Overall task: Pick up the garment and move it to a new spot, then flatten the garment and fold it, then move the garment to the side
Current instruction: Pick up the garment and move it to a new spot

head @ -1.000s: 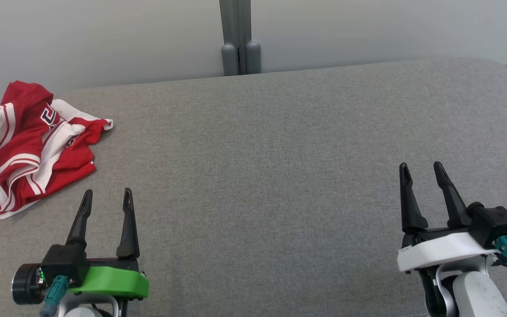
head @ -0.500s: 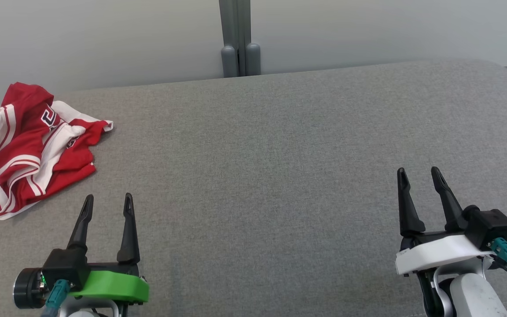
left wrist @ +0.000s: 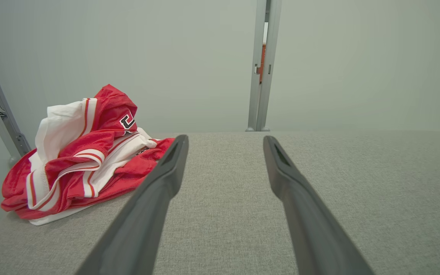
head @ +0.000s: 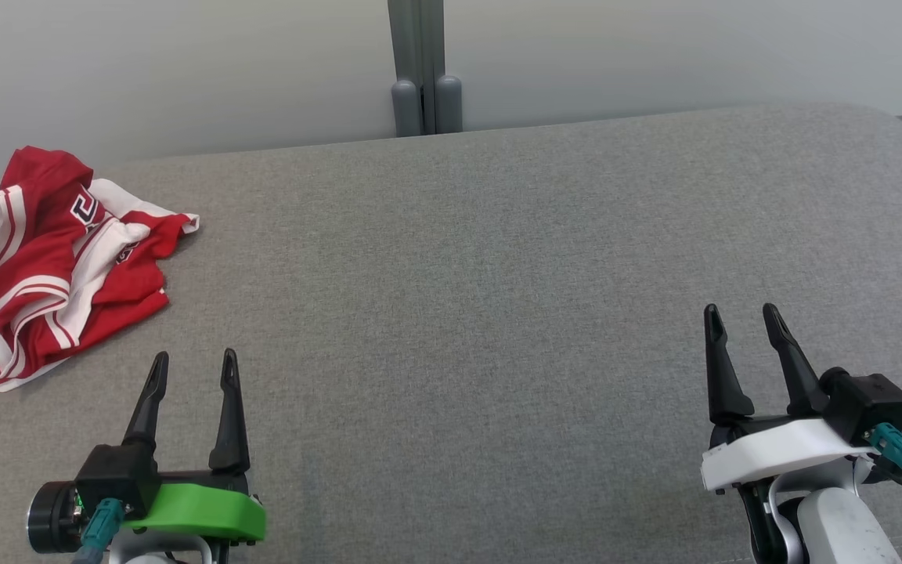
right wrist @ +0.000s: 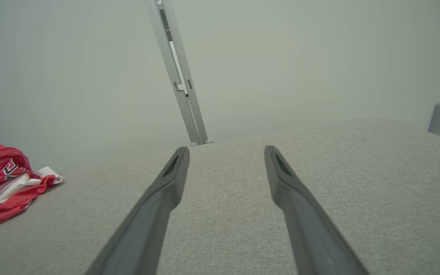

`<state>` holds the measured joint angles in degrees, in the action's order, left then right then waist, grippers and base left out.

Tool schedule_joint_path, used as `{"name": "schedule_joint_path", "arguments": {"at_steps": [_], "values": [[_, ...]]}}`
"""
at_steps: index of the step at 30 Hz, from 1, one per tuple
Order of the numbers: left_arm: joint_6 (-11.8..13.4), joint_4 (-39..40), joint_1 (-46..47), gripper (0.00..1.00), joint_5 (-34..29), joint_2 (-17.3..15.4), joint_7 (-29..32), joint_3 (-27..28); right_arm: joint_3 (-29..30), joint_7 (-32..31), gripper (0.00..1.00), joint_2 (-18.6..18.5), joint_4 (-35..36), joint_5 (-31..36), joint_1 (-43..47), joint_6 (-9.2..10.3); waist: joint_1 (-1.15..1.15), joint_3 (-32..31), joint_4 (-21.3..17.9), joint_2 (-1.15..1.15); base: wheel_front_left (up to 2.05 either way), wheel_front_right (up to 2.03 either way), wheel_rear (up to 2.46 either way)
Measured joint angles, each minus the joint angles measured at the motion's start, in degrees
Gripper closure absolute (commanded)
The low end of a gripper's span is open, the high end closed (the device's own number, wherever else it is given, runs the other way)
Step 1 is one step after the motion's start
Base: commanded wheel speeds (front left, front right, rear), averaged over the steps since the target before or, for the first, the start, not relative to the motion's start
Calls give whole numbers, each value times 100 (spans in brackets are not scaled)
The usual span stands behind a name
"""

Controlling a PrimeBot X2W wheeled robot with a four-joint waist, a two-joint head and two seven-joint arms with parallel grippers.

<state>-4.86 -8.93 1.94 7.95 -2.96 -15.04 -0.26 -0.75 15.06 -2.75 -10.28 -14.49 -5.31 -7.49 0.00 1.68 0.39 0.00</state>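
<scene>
**While two grippers hang spread, one garment (head: 52,266) lies crumpled**

One red-and-white garment sits bunched on the grey pad (head: 459,274), far to the left of the one post (head: 418,70) and nearer the robot. Left of the post, the left gripper (head: 194,359) has its two fingers wide apart, holding nothing, close to the garment but not touching it. Right of the post, the right gripper (head: 741,312) is likewise spread and empty, well apart from the garment.

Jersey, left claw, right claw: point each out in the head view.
jersey (head: 44,274), head view, middle of the crumpled red-and-white heap.
left claw (head: 194,357), head view, gap midway between its two fingertips.
right claw (head: 741,311), head view, gap midway between its two fingertips.
</scene>
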Motion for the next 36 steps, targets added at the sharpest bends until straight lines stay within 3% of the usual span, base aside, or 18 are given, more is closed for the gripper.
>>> {"name": "schedule_joint_path", "arguments": {"at_steps": [18,36], "values": [[78,-30,5,0,-8,-38,0,30,-35,0,0,0,-69,-21,-5,0,0,-25,133,0,0,0,0],[240,-4,-13,0,3,-218,1,214,-125,0,0,1,-159,-66,30,0,0,-12,941,0,0,0,0]]}}
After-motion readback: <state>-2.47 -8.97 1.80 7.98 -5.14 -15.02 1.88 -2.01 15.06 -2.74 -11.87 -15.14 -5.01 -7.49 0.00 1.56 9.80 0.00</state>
